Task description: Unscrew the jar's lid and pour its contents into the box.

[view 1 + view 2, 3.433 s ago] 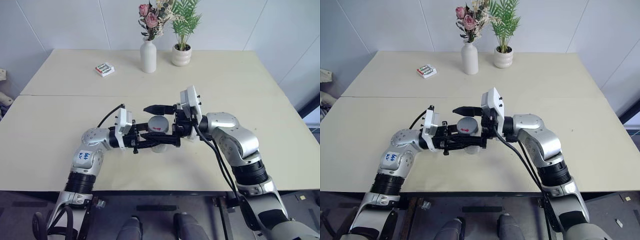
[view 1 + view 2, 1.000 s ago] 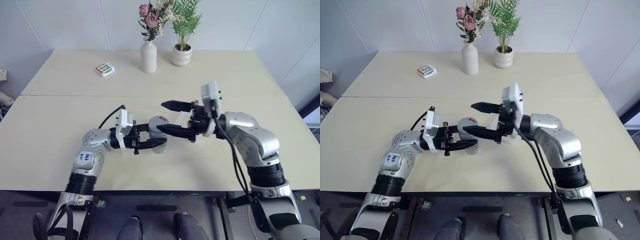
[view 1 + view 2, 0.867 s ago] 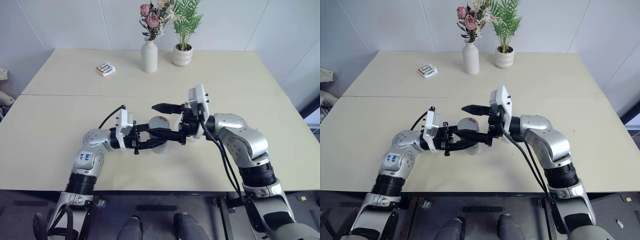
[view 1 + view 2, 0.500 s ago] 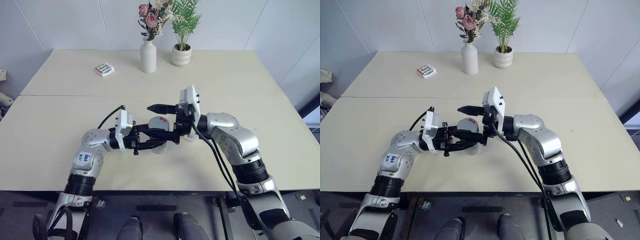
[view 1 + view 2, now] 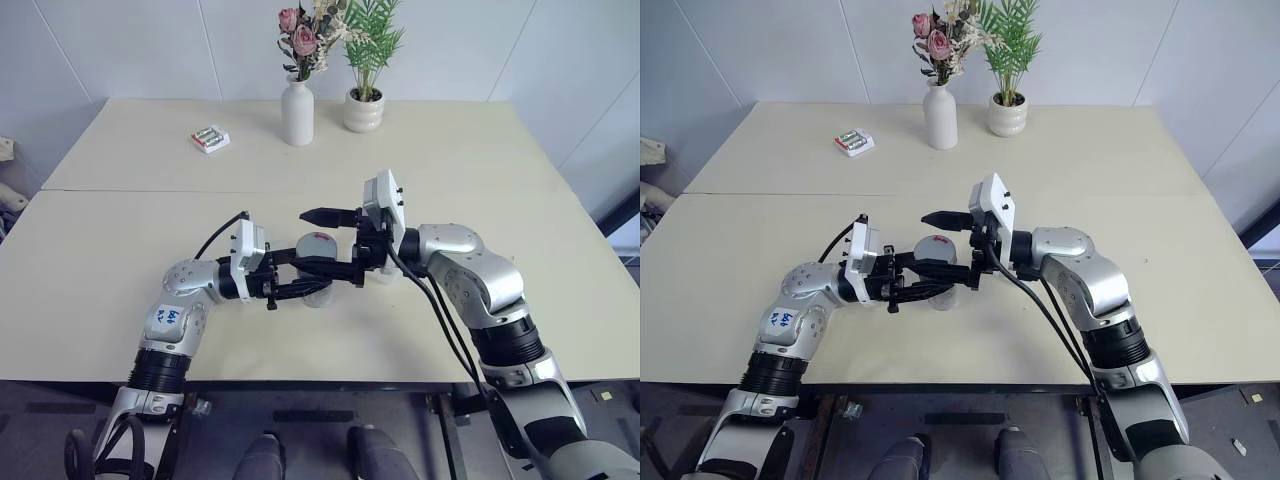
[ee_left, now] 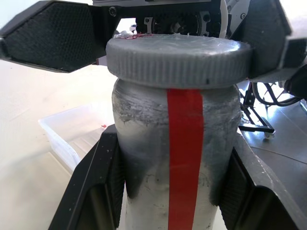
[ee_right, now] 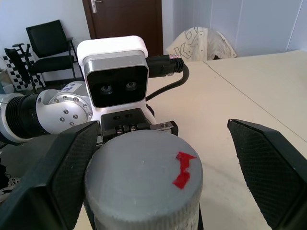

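Right gripper (image 5: 327,243) has swung back over the lid (image 7: 144,177), jaws apart. Left gripper (image 5: 300,278) clamps jar (image 6: 175,158). Lid still on; next: close, twist.

White vase (image 5: 297,113) with roses, potted plant (image 5: 363,108), battery pack (image 5: 210,138), beige table (image 5: 120,230)

Bright, even indoor light with soft shadows under the arms; head views sharp, close wrist views slightly soft.
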